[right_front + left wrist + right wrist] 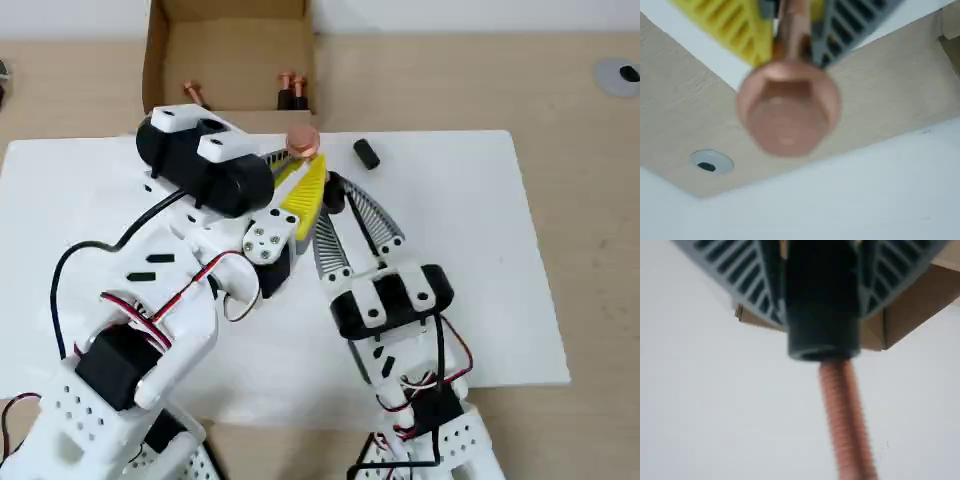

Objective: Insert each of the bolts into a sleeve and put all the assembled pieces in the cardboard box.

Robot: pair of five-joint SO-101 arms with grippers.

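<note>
Bolt (788, 107) in left tool (790, 25), sleeve (822, 315) in right tool (822, 270) (tips meeting)

High view looks straight down; wrist views close-up (seemingly sharing bolt (788, 107)).

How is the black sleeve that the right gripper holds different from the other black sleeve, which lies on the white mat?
The held sleeve is clamped between the grey fingers of the right gripper; the loose sleeve lies on the white mat, touched by no gripper. The held sleeve has the thread of a copper bolt at its open end; the loose sleeve has no bolt. Both are short, black cylinders.
</note>
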